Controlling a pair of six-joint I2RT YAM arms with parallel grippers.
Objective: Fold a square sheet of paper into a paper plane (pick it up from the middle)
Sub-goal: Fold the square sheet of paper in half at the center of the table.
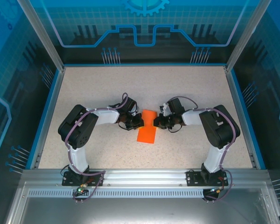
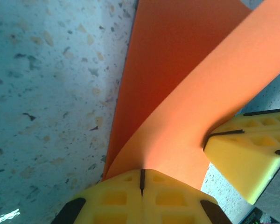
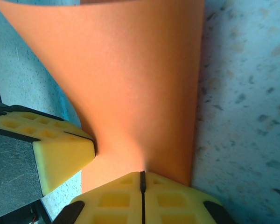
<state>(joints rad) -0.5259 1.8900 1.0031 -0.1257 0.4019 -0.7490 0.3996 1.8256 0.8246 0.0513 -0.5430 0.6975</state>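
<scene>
Speckled tabletop (image 1: 88,93), centre: square sheet of paper (image 1: 147,134) bowed, long axis near-far. Left gripper (image 1: 134,122) pinches its left edge, right gripper (image 1: 159,122) its right edge, both fully closed, equally near.

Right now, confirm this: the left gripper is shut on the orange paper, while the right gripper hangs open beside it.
Not right. The right gripper is not open: the right wrist view shows it pressed shut on an edge of the orange paper. The left gripper is shut on the paper, as you said, so both hold it from opposite sides.
</scene>
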